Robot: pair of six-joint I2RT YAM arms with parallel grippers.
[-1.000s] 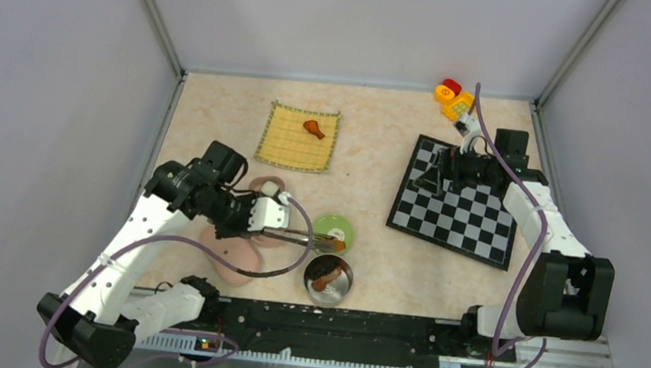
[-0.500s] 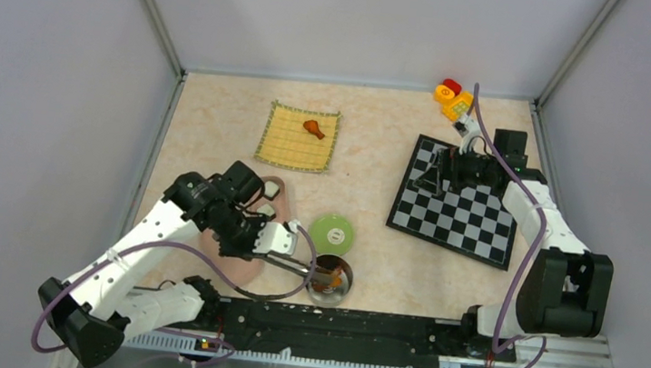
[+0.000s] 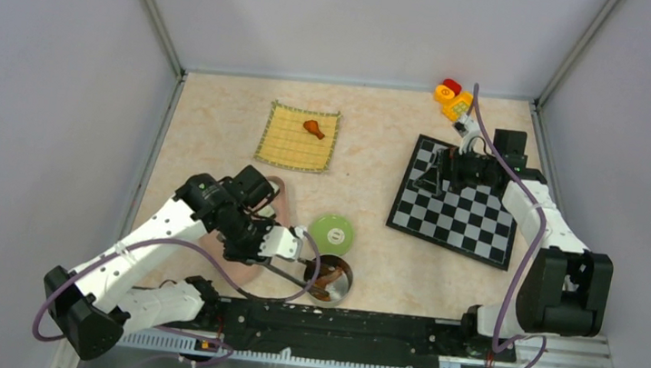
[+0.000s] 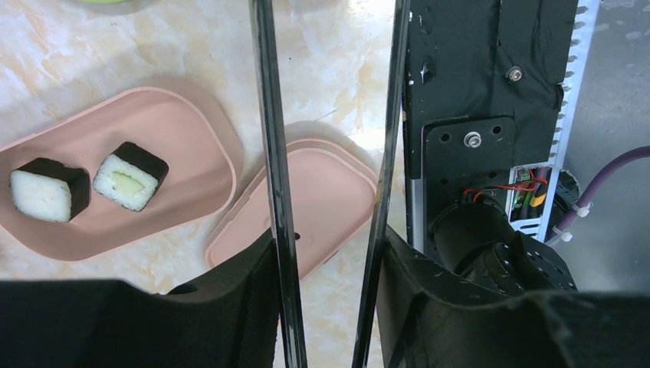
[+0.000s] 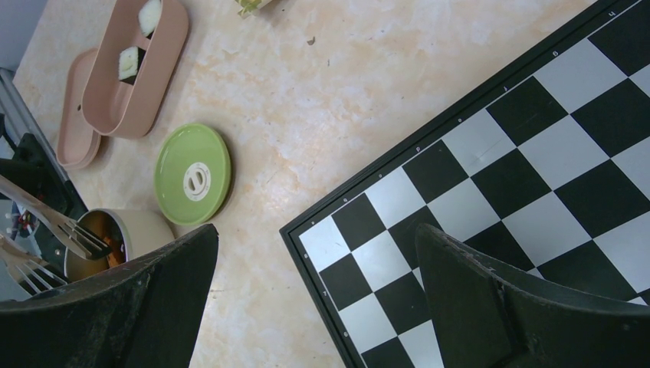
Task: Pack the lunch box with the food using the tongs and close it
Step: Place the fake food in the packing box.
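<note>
Your left gripper [image 4: 326,261] was partly closed around the tongs [image 4: 269,115], whose tips reached into the metal cup [image 3: 346,282] at the near edge. Your right gripper [image 5: 314,238] stood wide open and empty above the chessboard [image 5: 536,153]. Two sushi rolls [image 4: 130,176] lay in the pink lunch box [image 4: 192,153].

Nothing can be read with certainty. The chessboard [image 5: 498,192] has tiny white marks along its black border in the right wrist view, but they are too small to make out. The green lid [image 5: 192,174] on the worktop [image 5: 306,92] has a round white emblem at its centre, too blurred to read.
</note>
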